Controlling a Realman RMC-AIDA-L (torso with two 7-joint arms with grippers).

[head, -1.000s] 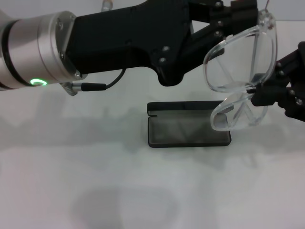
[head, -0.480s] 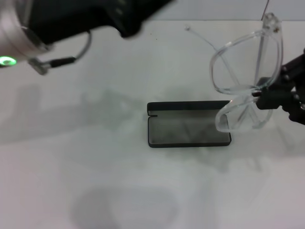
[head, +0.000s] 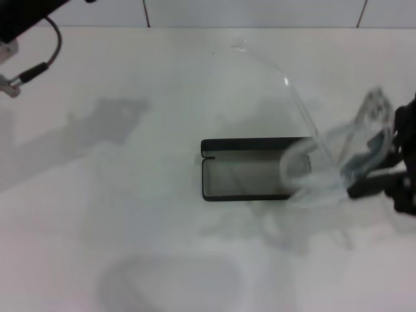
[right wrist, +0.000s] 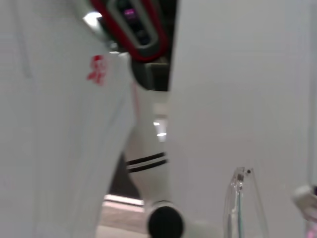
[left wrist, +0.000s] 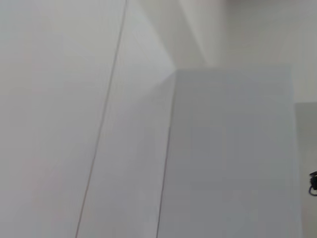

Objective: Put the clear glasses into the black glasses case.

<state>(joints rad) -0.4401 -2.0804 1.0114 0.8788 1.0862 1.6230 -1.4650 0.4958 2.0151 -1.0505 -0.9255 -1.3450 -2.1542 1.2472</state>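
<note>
One arm has gone from the middle of the head view: the left arm (head: 19,16), which a second ago reached across the table (head: 130,247) above the case, now shows only as a dark corner with its cable at the far left edge, and its gripper is out of view. That leaves the handling to the right arm alone.

Over the same second the clear glasses (head: 331,166) have stayed high above the table, over the right end of the black glasses case (head: 250,170), and have tipped from standing on end toward lying flat. I judge this to be the tipping step, with the glasses not yet inside.

The case lies open on the table, its long axis running left to right, grey lining up and the hinge side away from the robot. The glasses are smeared by motion; their front seems to run roughly along the same line, overlapping the case's right end and reaching past it. One long clear temple sticks up and away toward the far left, so they are not folded.

The right gripper (head: 377,185) sits at the right edge, pinching the glasses near their right end.
</note>
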